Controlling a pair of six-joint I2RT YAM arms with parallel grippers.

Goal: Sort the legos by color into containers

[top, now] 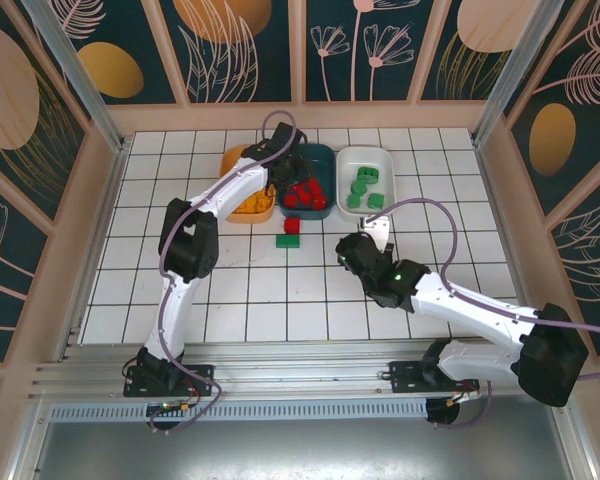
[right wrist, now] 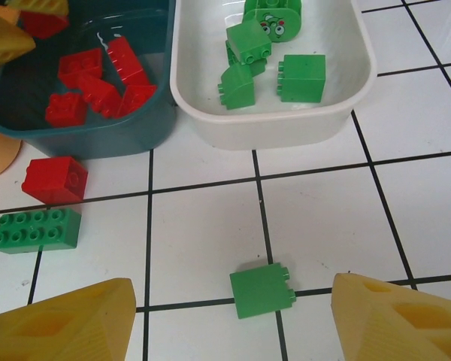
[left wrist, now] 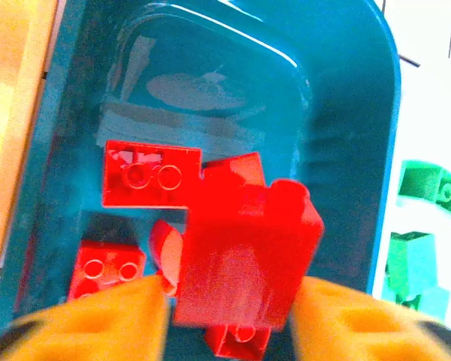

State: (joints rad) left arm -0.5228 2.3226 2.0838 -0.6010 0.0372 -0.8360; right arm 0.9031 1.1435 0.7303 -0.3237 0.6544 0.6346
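Observation:
My left gripper [left wrist: 233,301] hangs over the dark teal bowl [left wrist: 346,150]. A blurred red brick [left wrist: 248,256] sits between its fingers with a thin gap on the left side, so the jaws stand open. More red legos [left wrist: 143,173] lie in the bowl below. My right gripper [right wrist: 233,316] is open low over the table, and a small green brick [right wrist: 261,289] lies on the tiles between its fingers, untouched. The white bowl [right wrist: 286,124] holds several green legos. The orange bowl [top: 235,160] holds yellow-orange legos [top: 252,208].
A red brick [right wrist: 55,179] and a flat green brick [right wrist: 36,229] lie on the tiles just in front of the teal bowl [right wrist: 83,139]. The three bowls stand side by side at the back of the table, and low walls ring the table.

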